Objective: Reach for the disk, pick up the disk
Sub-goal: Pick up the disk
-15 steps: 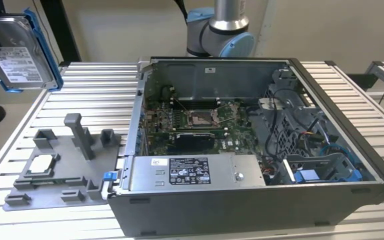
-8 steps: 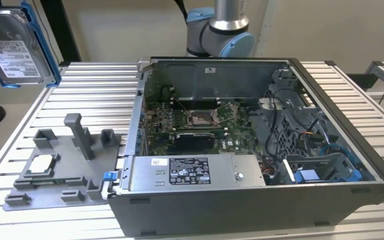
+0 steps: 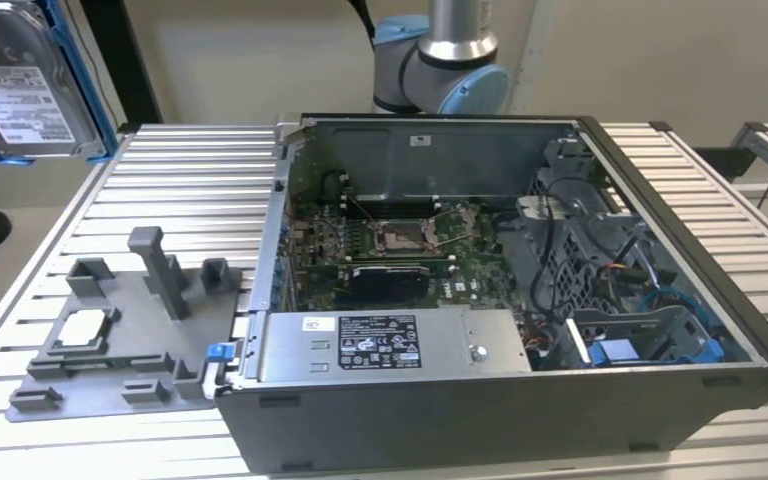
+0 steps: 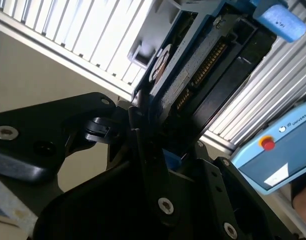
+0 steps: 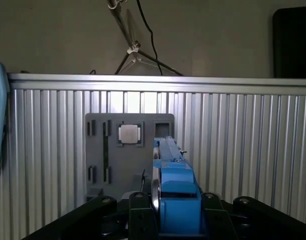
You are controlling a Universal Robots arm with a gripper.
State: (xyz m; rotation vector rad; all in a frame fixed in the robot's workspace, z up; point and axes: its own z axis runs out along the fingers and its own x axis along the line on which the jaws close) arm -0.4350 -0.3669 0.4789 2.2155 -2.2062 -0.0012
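Nearest in both wrist views: the black, jointed end effector, pinching a flat rectangular silver-metal hard drive with blue plastic side rails, the disk of the task. Clamps it by its two broad faces, one finger to each side, edge-on in the first wrist view. No gap to cross: sits right inside the grasp, long axis running straight out from the end effector and away from the wrist. Same hold in the second wrist view, end effector below, disk jutting out beyond it.

In the exterior view, hangs upright at the exterior view's upper left, white label toward the camera, well above the ribbed aluminium counter. Down on that counter: a grey plastic stand with upright posts, holding a small white-faced square chip, and just beside it, toward the exterior view's right, an open grey computer case. Reach and pick-up both judged done, going by how far off the counter the disk hangs.
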